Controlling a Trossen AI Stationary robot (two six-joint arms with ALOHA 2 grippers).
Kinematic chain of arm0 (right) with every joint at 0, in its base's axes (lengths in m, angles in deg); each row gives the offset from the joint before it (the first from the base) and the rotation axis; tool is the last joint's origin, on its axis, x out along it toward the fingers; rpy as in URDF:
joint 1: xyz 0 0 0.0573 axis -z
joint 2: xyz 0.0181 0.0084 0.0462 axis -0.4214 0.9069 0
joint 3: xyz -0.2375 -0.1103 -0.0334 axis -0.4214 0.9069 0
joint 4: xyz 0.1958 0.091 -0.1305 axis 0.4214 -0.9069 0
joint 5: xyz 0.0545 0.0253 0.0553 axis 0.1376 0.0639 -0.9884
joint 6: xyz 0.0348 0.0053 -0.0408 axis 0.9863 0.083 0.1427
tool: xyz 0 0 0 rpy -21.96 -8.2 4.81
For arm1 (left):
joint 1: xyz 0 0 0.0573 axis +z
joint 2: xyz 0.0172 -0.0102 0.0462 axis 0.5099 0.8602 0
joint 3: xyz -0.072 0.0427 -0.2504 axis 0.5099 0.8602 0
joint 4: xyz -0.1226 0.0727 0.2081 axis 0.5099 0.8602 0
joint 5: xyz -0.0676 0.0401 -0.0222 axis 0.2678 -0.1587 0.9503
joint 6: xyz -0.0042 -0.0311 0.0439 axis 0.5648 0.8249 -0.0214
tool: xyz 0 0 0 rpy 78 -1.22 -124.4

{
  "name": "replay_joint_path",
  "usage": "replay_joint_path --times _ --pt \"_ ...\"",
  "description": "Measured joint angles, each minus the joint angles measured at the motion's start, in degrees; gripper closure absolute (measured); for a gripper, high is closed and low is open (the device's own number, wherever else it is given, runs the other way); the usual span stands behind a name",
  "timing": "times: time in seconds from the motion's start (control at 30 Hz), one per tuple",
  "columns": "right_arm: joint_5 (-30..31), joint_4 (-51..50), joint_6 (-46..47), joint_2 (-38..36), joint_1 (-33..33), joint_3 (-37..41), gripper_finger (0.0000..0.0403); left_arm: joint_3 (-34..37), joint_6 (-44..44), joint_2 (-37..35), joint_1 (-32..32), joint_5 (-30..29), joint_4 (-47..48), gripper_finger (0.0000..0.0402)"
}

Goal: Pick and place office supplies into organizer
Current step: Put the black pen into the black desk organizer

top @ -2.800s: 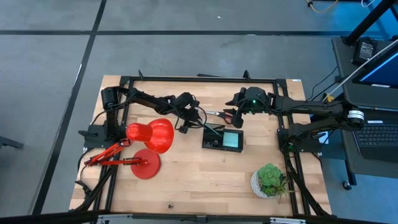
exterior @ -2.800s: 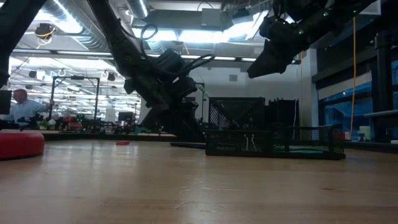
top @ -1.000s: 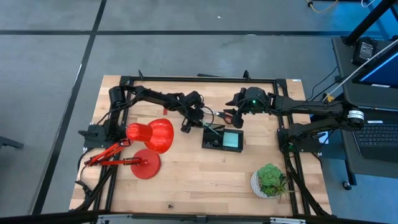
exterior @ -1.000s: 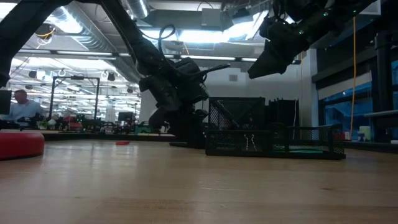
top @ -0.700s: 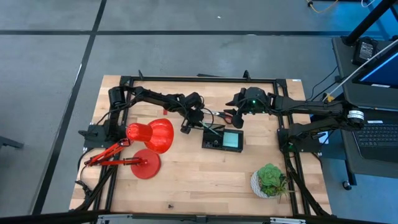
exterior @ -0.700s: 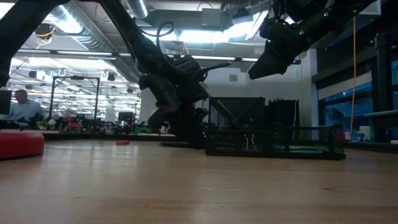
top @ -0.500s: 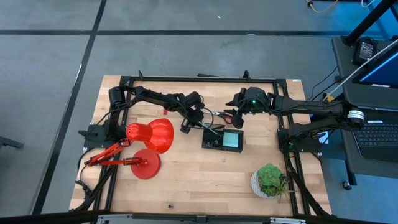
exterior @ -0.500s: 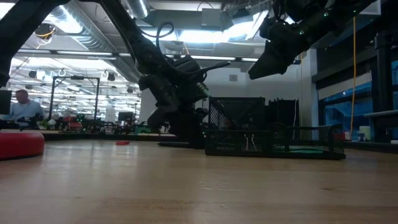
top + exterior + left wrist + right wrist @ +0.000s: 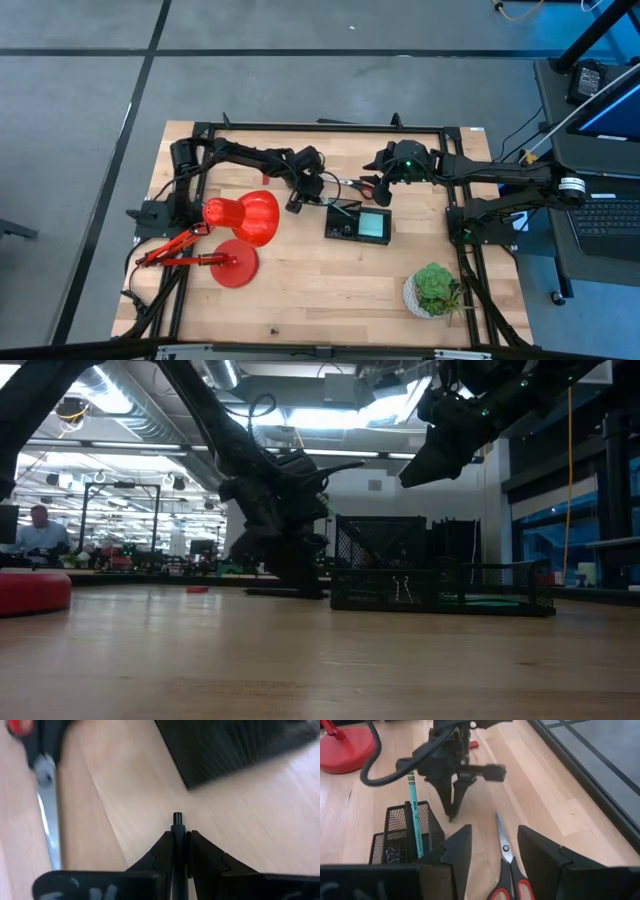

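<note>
My left gripper [image 9: 179, 836] is shut on a thin black pen [image 9: 177, 820] just left of the black mesh organizer [image 9: 331, 226], its fingers slanting down at the table [image 9: 451, 813]. Red-handled scissors [image 9: 505, 860] lie flat on the table behind the organizer. A teal pen [image 9: 414, 815] stands in the organizer's tall compartment, leaning on its rim. A pale square pad [image 9: 376, 226] lies in the low compartment. My right gripper [image 9: 493, 832] hangs open above the scissors, touching nothing. My left gripper pinches the black pen between its two fingers, and the pen runs along the fingers. The pen's end [image 9: 177, 817] sticks out a little past the fingertips. The fingers slant down from the table's left. Whether that end touches the table, I cannot tell.
A red desk lamp [image 9: 241, 224] stands at the left, its base [image 9: 342, 742] on the wood. A potted plant [image 9: 433, 290] sits at the near right. A small red piece [image 9: 474, 744] lies on the table left of the organizer. Open wood lies toward the near edge.
</note>
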Motion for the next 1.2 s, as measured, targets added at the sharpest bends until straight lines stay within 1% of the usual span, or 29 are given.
replay_joint_path --times 0.1,0.23,0.37,0.53,0.7,0.8,0.93,1.03,1.13,1.2 --pt "-0.02 0.01 0.0 0.0 0.01 0.0 0.0241 0.17 0.03 -2.5 0.39 -2.16 2.46 0.036" --pt "-0.01 0.0 0.0 0.0 0.01 0.0 0.0241 -0.05 0.1 -6.58 1.14 -6.84 3.82 0.0368" --pt "0.0 0.02 0.0 0.0 0.01 0.0 0.0241 0.0 1.45 -9.79 1.82 -6.47 3.42 0.0379" --pt "0.01 0.02 -0.02 0.0 0.01 0.0 0.0241 -0.05 3.77 -13.95 1.76 -6.02 0.69 0.0379" --pt "0.01 0.04 0.0 0.0 0.01 0.0 0.0241 -0.09 7.34 -17.86 1.14 -5.38 -5.22 0.0379" --pt "0.01 0.06 0.07 0.0 0.01 0.0 0.0241 -0.14 10.42 -18.93 0.42 -3.61 -10.39 0.0381" --pt "-0.01 0.06 1.38 0.0 -0.01 0.0 0.0241 -0.16 16.33 -19.14 -0.7 4.45 -19.63 0.0384" --pt "0.08 0.05 2.88 0.0 0.01 0.0 0.0241 -0.16 20.3 -19.14 -1.73 8.15 -25.57 0.0394" --pt "0.09 -0.05 3.04 0.0 0.01 0.0 0.0241 0.86 23.49 -19.16 -2.85 8.29 -32.85 0.04" --pt "0.09 -0.95 3.06 0.0 0.01 0.0 0.0241 1.77 23.88 -19.19 -3.36 7.93 -34.84 0.04"
